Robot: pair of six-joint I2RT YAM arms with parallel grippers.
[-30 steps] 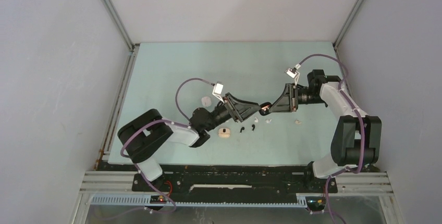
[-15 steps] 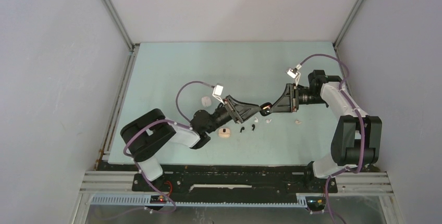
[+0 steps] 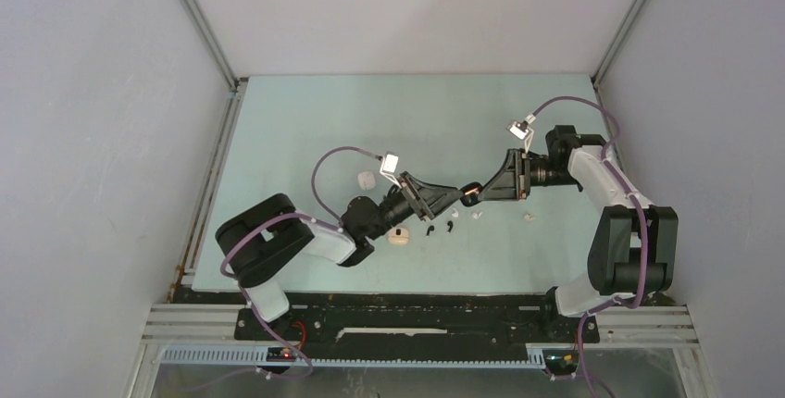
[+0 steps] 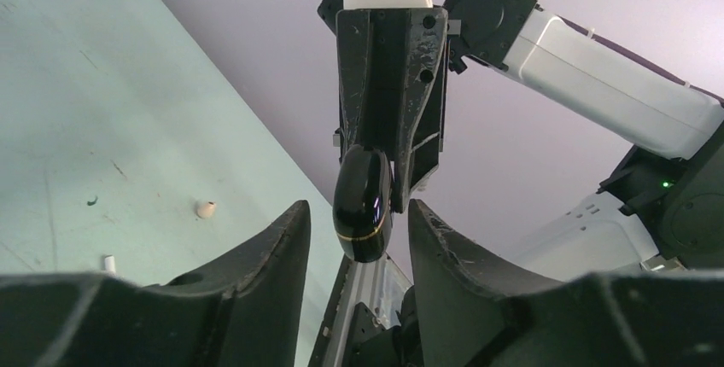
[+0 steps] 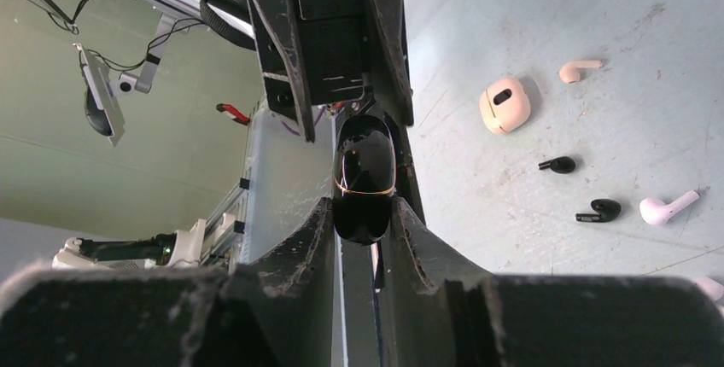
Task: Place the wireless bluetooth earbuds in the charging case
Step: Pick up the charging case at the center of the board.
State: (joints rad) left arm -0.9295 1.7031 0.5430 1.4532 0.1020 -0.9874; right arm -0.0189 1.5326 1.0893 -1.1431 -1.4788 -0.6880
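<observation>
Slightly rightward has gone the left arm's elbow, and the left pincer (image 4: 357, 218) straddles the black charging case (image 4: 363, 205), jaws apart with a gap each side. Right pincer (image 5: 361, 205) clamps that case in mid-air. Black earbuds (image 5: 598, 210) and a white earbud (image 5: 668, 207) lie on the desk (image 5: 598, 8), near a beige case (image 5: 505, 104)
</observation>
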